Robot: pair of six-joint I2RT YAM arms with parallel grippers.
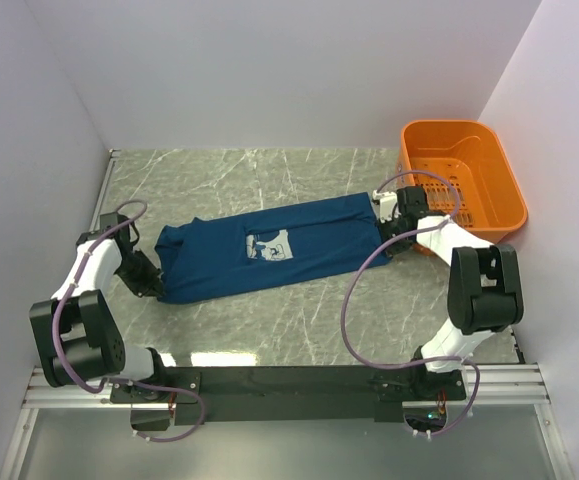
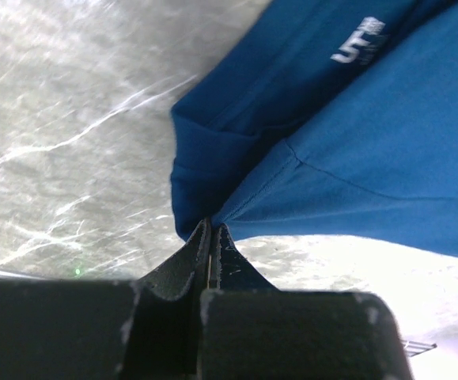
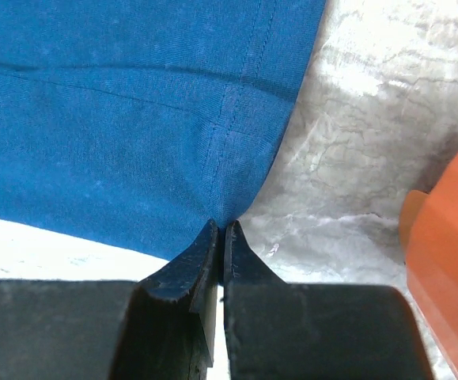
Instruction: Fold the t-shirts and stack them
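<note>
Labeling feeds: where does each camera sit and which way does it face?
Top external: above and behind, looking down on the table; shows left arm, right arm, t-shirt, orange basket.
Left wrist: on that wrist, along the left gripper shut on a t-shirt corner.
Right wrist: likewise, along the right gripper pinching the hem; orange basket at right.
Shared: the t-shirt, in all.

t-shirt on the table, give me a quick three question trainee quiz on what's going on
1. True or false: the teal-blue t-shirt lies inside the orange basket.
2. What does the left pincer grip? A) an edge of the t-shirt B) the basket's rim C) nothing
3. Short answer: which pincer is nearer the basket?

Key: 1 false, it lies spread on the table; 2 A; 3 the right pincer, shut on the t-shirt's other end.
</note>
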